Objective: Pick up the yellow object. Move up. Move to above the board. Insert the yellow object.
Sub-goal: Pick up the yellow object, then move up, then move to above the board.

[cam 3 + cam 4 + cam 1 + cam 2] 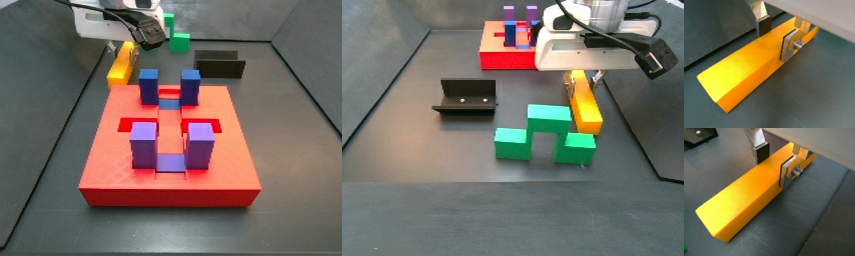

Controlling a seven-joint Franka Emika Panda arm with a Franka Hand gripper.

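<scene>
The gripper [777, 32] is sitting low over the middle of the yellow bar [747, 70], and in both wrist views its silver fingers [789, 172] are straddling the bar across its width, one plate lying against a long side face and the other [760, 19] standing at the opposite side, so the jaws are set narrow around the bar; whether the pads are pressing on it cannot be told. The bar is lying flat on the dark desk floor. In a side view the bar [584, 104] is stretching away from the gripper [579, 72] toward the green block [543, 131], its far end lying just beside that block. The red board [171, 155] is resting apart from the bar [123, 62], carrying upright blue and purple pieces [142, 143]. The fixture [465, 97] is standing well apart from the bar, nearer the opposite desk edge.
</scene>
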